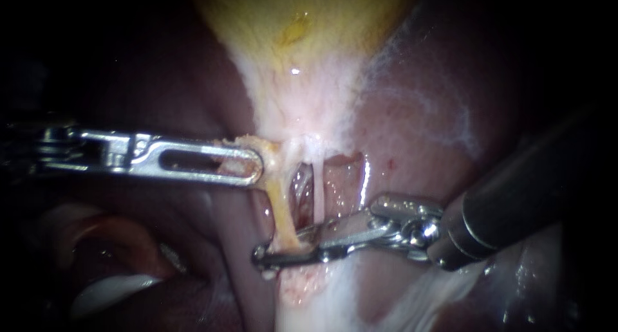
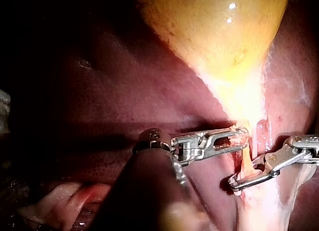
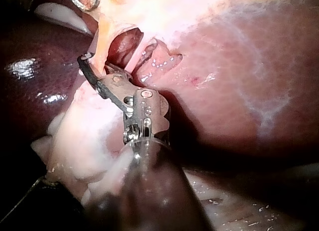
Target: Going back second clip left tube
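With right instrument (image 1: pixel 286 249), straddling left tube (image 1: pixel 281 206) low down, jaws parted. With left instrument (image 1: pixel 257 165), clamping that tube's upper end.

I can read no text, label or number anywhere here. Nothing legible shows on my left instrument (image 1: pixel 256 166), my right instrument (image 1: pixel 273 255) or the tissue (image 1: pixel 302 113).

Left tube (image 1: pixel 282 206): yellowish, stretched taut, near-vertical, beside thinner white tube (image 1: pixel 317 187).
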Tool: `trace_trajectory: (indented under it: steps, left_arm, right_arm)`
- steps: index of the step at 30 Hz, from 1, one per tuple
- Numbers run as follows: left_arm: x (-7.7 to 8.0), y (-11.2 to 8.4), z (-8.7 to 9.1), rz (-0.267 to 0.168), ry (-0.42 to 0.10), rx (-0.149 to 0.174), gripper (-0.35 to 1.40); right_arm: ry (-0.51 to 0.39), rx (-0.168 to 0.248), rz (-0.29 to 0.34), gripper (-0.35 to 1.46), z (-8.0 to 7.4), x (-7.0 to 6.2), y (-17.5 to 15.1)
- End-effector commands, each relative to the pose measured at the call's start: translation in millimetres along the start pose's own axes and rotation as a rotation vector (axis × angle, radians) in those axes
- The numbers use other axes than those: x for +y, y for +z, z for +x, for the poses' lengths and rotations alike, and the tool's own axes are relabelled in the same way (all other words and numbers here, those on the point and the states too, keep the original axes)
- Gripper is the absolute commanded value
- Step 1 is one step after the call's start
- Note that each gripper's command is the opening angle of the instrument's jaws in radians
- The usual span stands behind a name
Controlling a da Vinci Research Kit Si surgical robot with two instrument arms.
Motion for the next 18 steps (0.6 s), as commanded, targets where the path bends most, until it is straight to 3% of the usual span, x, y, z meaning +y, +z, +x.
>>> trace_trajectory:
  steps: [1, 5, 7, 11, 15, 18]
  left_arm:
    - [0.0, 0.0, 0.0, 0.000, 0.000, 0.000, -0.35]
    - [0.1, 0.0, 0.0, 0.000, 0.000, 0.000, -0.35]
    - [0.2, 0.0, 0.0, 0.001, 0.000, 0.001, -0.35]
    - [0.2, -0.1, 0.0, 0.001, 0.001, 0.001, -0.35]
    - [0.2, -0.1, 0.0, 0.001, 0.001, 0.001, -0.35]
    - [0.3, -0.1, 0.0, 0.001, 0.001, 0.001, -0.35]
  right_arm:
    - [0.000, 0.000, 0.000, -0.35, 0.0, 0.0, 0.0]
    - [0.000, 0.000, 0.000, -0.35, 0.1, 0.0, 0.0]
    - [-0.070, -0.003, 0.004, -0.35, 0.1, 0.0, 0.0]
    - [-0.230, 0.033, 0.000, 0.30, 0.5, 0.1, 0.5]
    - [-0.323, 0.044, -0.015, 0.45, 0.8, 0.2, 0.7]
    - [-0.375, 0.054, -0.074, 0.49, 0.8, 0.2, 0.5]
